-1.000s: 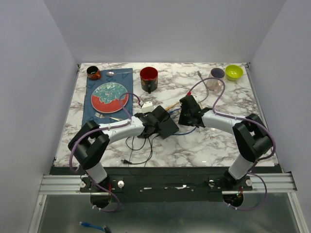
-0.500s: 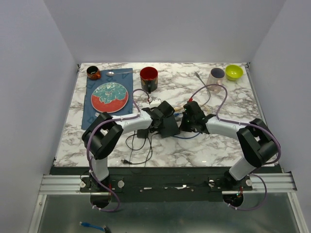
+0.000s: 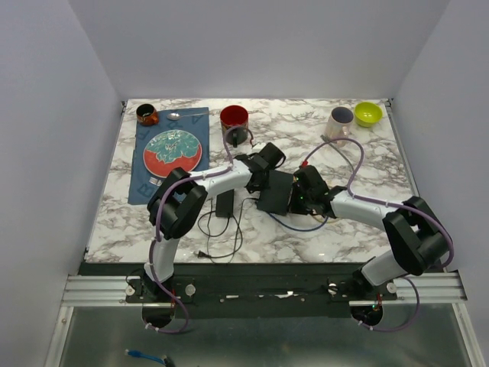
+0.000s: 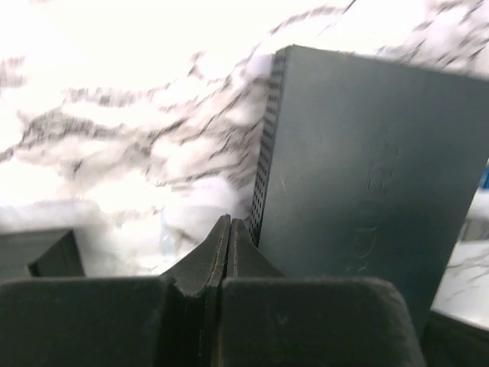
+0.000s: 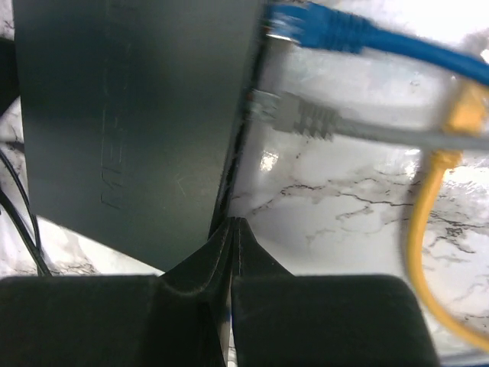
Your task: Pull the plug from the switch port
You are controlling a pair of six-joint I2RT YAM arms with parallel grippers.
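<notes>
The black network switch [image 3: 276, 191] lies flat mid-table between both grippers. In the right wrist view the switch [image 5: 130, 115] has a blue plug [image 5: 321, 27] and a grey plug [image 5: 298, 115] in the ports on its side, and a yellow cable [image 5: 432, 199] lies beside them. My right gripper [image 5: 235, 224] is shut and empty, its tips at the switch's near corner below the grey plug. My left gripper [image 4: 229, 223] is shut and empty, its tips against the vented side of the switch [image 4: 367, 176]. In the top view the left gripper [image 3: 260, 178] and right gripper [image 3: 296, 202] flank the switch.
A black power adapter [image 3: 225, 202] and loose black cable [image 3: 218, 237] lie left of the switch. A red mug [image 3: 234, 121] stands behind it. A plate [image 3: 173, 151] on a blue mat, a brown cup [image 3: 147, 115], a pale mug [image 3: 340, 118] and a green bowl [image 3: 367, 113] stand further back.
My left arm has swung to the right and back, to the switch's far-left side. The switch has slid right. My right gripper has come nearer along the switch's port side.
</notes>
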